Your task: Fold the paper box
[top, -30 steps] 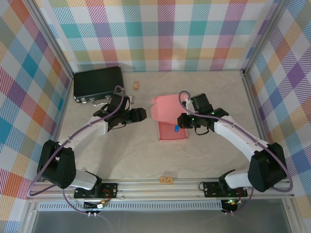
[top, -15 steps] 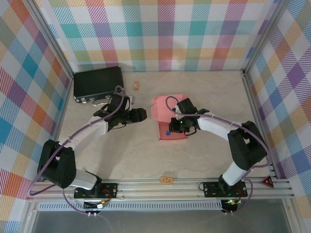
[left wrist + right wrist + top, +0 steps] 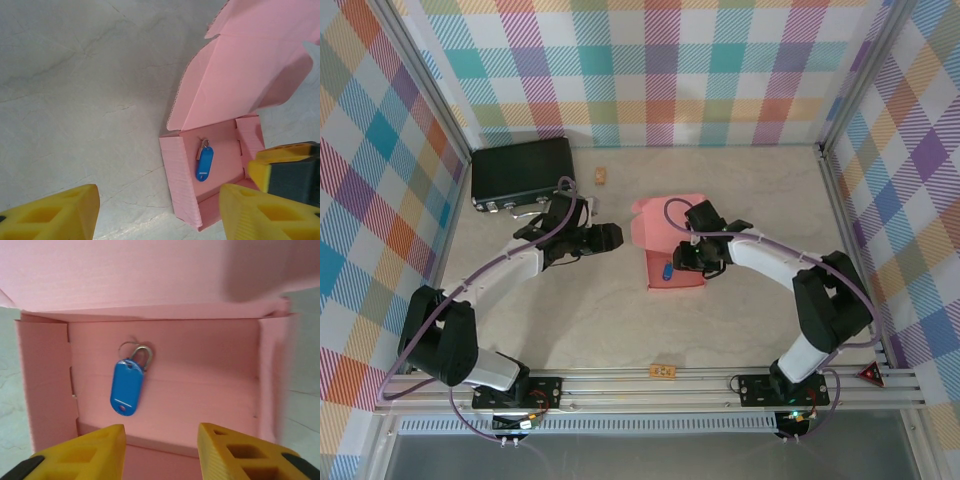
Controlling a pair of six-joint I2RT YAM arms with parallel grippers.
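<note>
The paper box point(image 3: 676, 268) is a salmon-pink open tray in the middle of the table, its lid point(image 3: 662, 220) raised at the far side. A blue key tag point(image 3: 666, 270) with a metal ring lies on the box floor point(image 3: 200, 390), and the tag point(image 3: 127, 386) is apart from the fingers. My right gripper point(image 3: 688, 262) hovers over the tray's right part, open and empty point(image 3: 160, 452). My left gripper point(image 3: 610, 237) is open and empty left of the box point(image 3: 215, 165), above bare table point(image 3: 157, 215). The tag point(image 3: 204, 162) shows there too.
A black case point(image 3: 522, 172) with latches lies at the back left. A small wooden block point(image 3: 602, 176) sits behind the left arm, another point(image 3: 663, 372) by the near rail. Plaid walls and metal rails bound the table.
My right gripper came down over the tray and went from shut to open, and the blue tag now lies loose in the box. The left arm stayed still.
</note>
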